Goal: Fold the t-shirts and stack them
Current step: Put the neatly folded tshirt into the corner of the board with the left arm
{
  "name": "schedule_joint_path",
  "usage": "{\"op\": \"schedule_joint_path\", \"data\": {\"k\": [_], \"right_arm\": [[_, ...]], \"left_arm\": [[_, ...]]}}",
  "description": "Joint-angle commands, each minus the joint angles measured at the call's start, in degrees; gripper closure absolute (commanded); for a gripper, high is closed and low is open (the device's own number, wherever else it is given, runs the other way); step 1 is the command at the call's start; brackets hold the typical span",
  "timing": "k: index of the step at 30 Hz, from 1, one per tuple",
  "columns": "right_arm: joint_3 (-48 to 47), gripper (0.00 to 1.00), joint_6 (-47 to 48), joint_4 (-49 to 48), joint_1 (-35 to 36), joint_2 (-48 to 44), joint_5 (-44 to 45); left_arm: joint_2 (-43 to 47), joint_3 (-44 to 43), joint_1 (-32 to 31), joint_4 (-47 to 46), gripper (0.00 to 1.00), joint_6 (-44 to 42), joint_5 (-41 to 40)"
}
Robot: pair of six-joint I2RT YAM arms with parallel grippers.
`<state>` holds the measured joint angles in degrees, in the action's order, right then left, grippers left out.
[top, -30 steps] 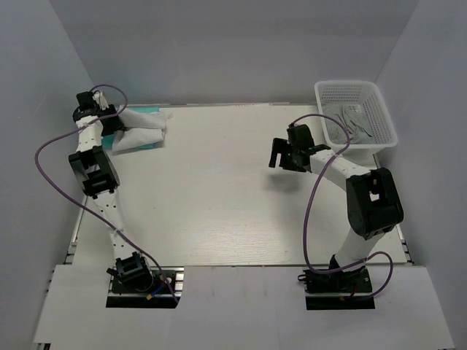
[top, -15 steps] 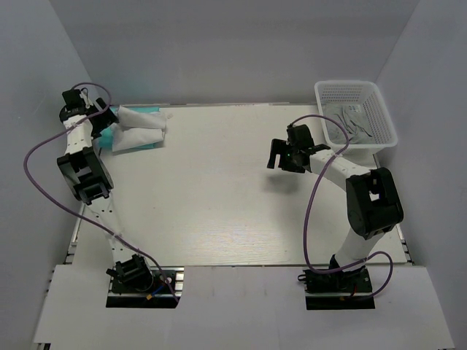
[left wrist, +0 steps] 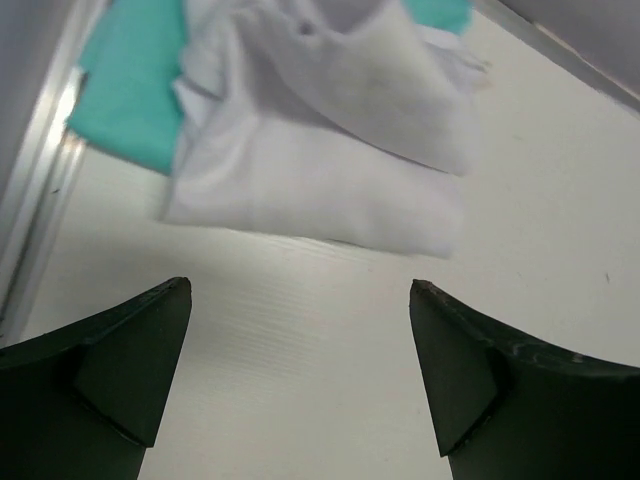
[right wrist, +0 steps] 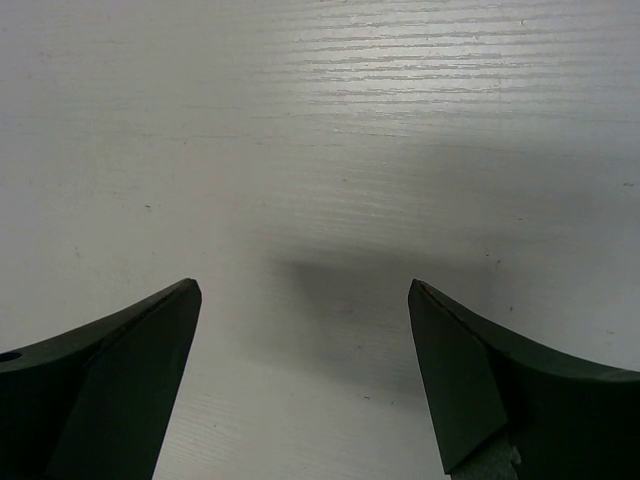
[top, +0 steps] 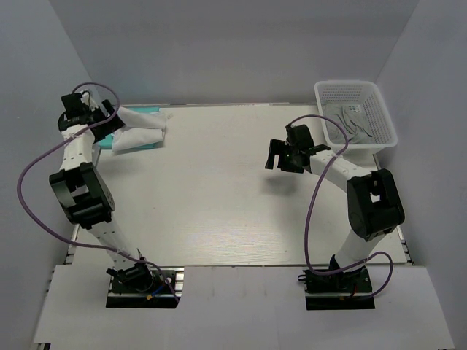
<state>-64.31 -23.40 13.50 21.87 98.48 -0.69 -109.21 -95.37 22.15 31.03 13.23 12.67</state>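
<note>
A folded white t-shirt (top: 140, 128) lies on top of a teal t-shirt (top: 106, 139) at the table's far left corner. In the left wrist view the white shirt (left wrist: 330, 150) covers most of the teal one (left wrist: 130, 90). My left gripper (top: 97, 111) is open and empty, just left of the stack; in its own view (left wrist: 300, 290) the jaws stand wide apart over bare table. My right gripper (top: 278, 154) is open and empty above the table's right middle; its own view (right wrist: 305, 290) has only bare table.
A white mesh basket (top: 327, 93) stands at the far right corner with some cloth inside. The metal table rail (left wrist: 40, 180) runs along the left edge beside the shirts. Grey walls enclose the table on three sides.
My left arm swung left and back from over the stack, and its gripper now sits at the stack's left edge. My right gripper shifted slightly left.
</note>
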Motion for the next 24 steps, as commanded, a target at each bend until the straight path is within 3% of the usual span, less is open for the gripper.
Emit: {"op": "schedule_joint_path", "data": {"k": [1, 5, 9, 16, 24], "right_arm": [[0.3, 0.10, 1.5, -1.1, 0.1, -2.9, 0.2], [0.3, 0.10, 1.7, -1.3, 0.1, -2.2, 0.4], [-0.1, 0.10, 1.6, -1.7, 0.2, -0.7, 0.2], [-1.1, 0.10, 2.0, -1.2, -0.2, -0.1, 2.7], [-2.7, 0.10, 2.5, 0.1, -0.3, 1.4, 4.6]], "left_arm": [[4.3, 1.0, -3.7, -3.3, 0.00, -7.5, 10.4], [-2.3, -9.3, -6.1, 3.1, 0.00, -8.8, 9.3], [-9.8, -14.2, -8.3, 4.2, 0.00, -8.3, 10.9], [-19.1, -26.3, -11.2, 8.9, 0.00, -5.5, 5.4], [-24.1, -29.4, -12.2, 7.3, 0.00, -2.7, 0.4]]}}
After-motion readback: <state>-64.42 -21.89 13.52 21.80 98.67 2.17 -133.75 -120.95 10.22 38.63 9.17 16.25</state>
